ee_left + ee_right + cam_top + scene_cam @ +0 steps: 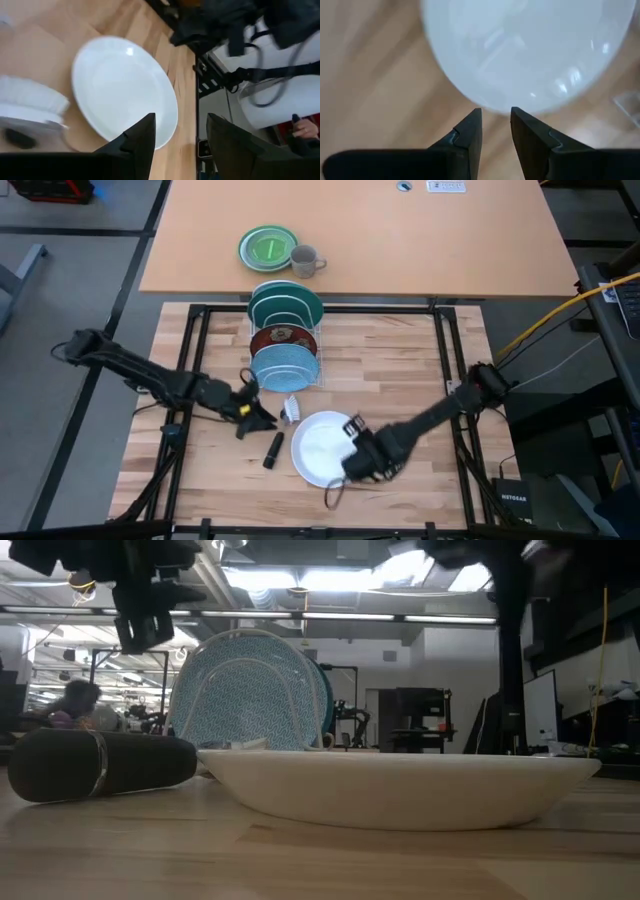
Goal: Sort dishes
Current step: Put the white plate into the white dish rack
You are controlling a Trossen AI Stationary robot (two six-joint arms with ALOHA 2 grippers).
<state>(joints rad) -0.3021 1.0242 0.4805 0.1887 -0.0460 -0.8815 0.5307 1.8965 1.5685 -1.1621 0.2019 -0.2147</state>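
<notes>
The white plate (320,448) lies flat on its base on the wooden table, also in the low view (400,788). The teal (287,302), dark red patterned (283,337) and light blue speckled (285,366) plates stand on edge in a wire rack. My right gripper (495,119) is well above the white plate's right rim, fingers a narrow gap apart. My left gripper (180,135) hovers open left of the plate, above the table (255,412).
A black cylinder (273,450) lies on the table left of the white plate, also in the low view (100,765). A small clear-and-white object (291,409) sits in front of the rack. A green plate (268,247) and grey mug (305,261) sit on the far table.
</notes>
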